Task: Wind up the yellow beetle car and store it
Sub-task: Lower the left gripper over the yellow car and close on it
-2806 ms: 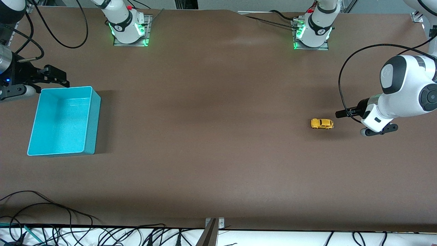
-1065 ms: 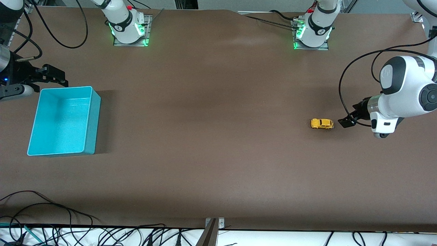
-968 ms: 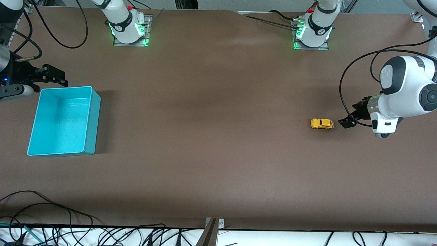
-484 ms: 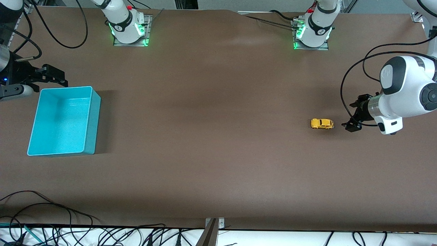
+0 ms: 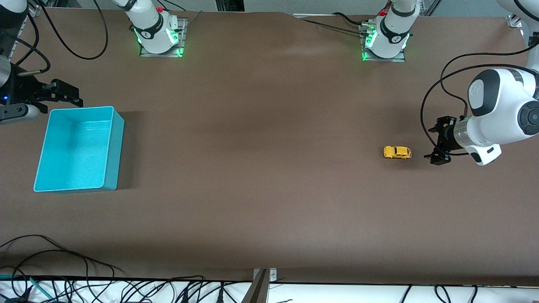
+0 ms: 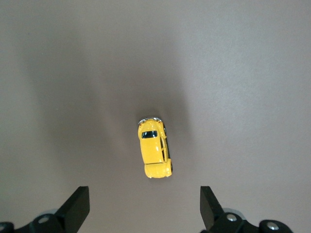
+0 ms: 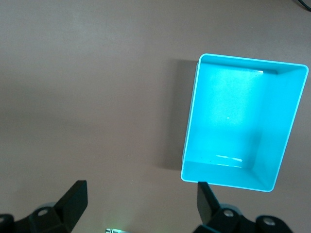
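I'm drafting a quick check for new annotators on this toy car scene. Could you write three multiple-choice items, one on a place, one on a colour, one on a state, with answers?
1. Where does the yellow beetle car stand?
A. in the bin
B. on the table, toward the left arm's end
C. in the right end effector

2. What colour is the bin?
A. turquoise
B. red
C. white

3. How is the left end effector?
A. shut on the car
B. open, holding nothing
C. shut on the bin's rim

Answers:
1 B: the car sits on the bare table beside the left end effector, apart from it.
2 A: its walls and floor show turquoise in both the front and right wrist views.
3 B: the left wrist view shows both fingers spread wide, with the car on the table ahead of them.
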You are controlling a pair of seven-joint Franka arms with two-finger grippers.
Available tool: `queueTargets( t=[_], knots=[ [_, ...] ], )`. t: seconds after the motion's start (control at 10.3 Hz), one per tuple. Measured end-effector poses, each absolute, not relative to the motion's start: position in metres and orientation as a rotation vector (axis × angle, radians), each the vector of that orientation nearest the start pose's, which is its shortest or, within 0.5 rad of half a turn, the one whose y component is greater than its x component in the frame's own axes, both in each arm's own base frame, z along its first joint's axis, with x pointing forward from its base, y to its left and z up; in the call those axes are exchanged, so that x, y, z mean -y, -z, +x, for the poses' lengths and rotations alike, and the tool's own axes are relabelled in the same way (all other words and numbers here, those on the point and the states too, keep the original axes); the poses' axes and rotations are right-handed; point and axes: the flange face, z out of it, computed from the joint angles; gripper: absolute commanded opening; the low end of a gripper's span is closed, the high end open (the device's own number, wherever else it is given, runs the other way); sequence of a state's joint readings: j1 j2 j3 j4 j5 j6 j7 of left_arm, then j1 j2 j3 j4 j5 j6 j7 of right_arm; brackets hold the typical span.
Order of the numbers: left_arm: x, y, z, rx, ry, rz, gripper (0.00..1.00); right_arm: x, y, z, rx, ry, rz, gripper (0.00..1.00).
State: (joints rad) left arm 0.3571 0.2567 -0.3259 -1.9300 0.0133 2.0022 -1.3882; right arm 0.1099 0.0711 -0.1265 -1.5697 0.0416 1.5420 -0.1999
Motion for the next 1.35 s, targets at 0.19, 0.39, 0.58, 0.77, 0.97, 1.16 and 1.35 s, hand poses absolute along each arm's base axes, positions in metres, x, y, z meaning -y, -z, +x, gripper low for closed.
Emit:
queueTargets(
  t=[0.19,0.39,0.58,0.77,0.97,1.16,1.35],
  knots=[
    [-0.020,-0.350,0.588,2.027,-0.257,-2.302,1.00,0.003,-0.583,0.570,0.282,-0.146,-3.082,1.00],
    [-0.017,-0.347,0.586,2.028,-0.263,-2.292,1.00,0.003,-0.583,0.570,0.282,-0.146,-3.082,1.00],
    [-0.017,-0.342,0.586,2.061,-0.259,-2.264,1.00,0.003,-0.583,0.570,0.282,-0.146,-3.082,1.00],
    [-0.014,-0.332,0.586,2.115,-0.244,-2.224,1.00,0.003,-0.583,0.570,0.282,-0.146,-3.082,1.00],
    [-0.008,-0.315,0.585,2.148,-0.205,-2.198,1.00,0.003,-0.583,0.570,0.282,-0.147,-3.082,1.00],
    [-0.002,-0.288,0.578,2.146,-0.145,-2.168,1.00,0.003,-0.583,0.570,0.282,-0.148,-3.082,1.00],
    [0.004,-0.263,0.576,2.126,-0.140,-2.182,1.00,0.003,-0.583,0.570,0.281,-0.149,-3.082,1.00]
  ],
)
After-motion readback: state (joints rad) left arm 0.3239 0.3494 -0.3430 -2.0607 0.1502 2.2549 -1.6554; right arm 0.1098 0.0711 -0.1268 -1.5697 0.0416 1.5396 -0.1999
